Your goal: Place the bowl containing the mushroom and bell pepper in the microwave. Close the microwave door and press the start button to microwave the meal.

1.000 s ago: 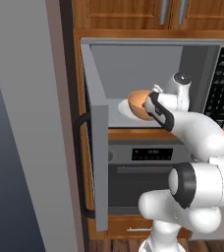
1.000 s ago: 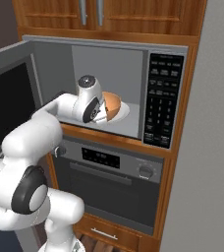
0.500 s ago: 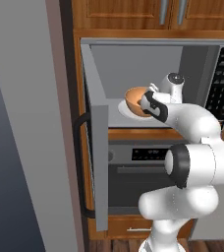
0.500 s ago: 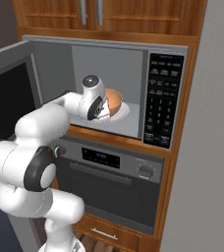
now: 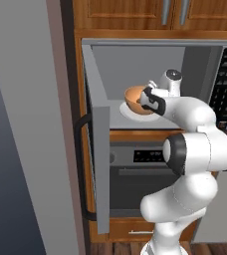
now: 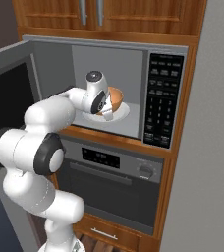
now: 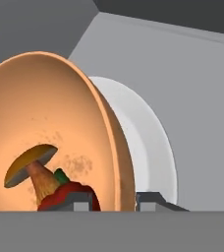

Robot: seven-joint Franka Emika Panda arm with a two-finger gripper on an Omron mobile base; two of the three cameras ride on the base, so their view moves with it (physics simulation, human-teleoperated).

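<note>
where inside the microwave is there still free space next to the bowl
Free: the grey floor between the white turntable and the keypad-side wall, and the front strip by the sill. Crowded: the turntable itself, where the tool pinches the bowl rim, mushroom and bell pepper inside.

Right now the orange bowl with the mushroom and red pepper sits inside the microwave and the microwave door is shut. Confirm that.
Not quite: the microwave door is swung wide open, as the left base view shows. The rest holds: the bowl with the mushroom and bell pepper is inside the microwave.

Wood cabinets [image 6: 109,15] above, grey oven [image 6: 115,182] below (grey wall [image 6: 207,147] beside).
</note>
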